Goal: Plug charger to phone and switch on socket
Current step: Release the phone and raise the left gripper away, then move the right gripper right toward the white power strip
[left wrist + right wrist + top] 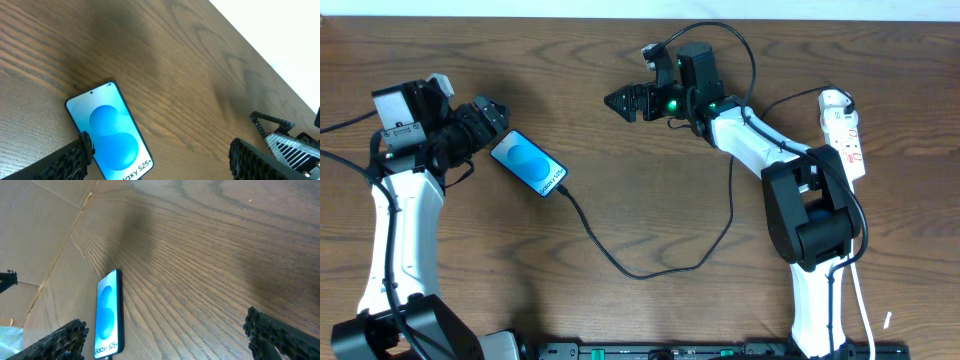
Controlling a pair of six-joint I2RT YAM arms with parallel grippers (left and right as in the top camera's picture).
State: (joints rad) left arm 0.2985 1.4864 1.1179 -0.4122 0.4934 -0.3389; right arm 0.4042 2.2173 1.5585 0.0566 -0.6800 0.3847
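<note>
Wood-grain desk [650, 200] seen from overhead, one white arm on each side. The left arm [405, 210] comes up the 9 o'clock edge. The right arm [750, 140] is folded at 3 o'clock and reaches back toward 12.

The socket [845, 130] is a white strip lying at about 2 o'clock, right behind the right arm's elbow. The phone [528, 163] sits at roughly 10 o'clock with its blue screen up, tilted so its bottom end points to 4 o'clock. The charger cable [640, 272] leaves that bottom end, loops down toward 6, then climbs back up past the right arm. It looks plugged in, but the tip is too small to be sure.

The left tool [498, 118] is spread wide just beside the phone's top end. The right tool [615, 101] is spread wide too, holding nothing, up at 12 o'clock and well apart from the socket.

My worry is the switch. The right arm has to swing back over its own elbow, and the cable hangs right there. If it snags, the plug gets yanked out or the phone gets dragged. A bump from the left fingers could also shove the phone.
</note>
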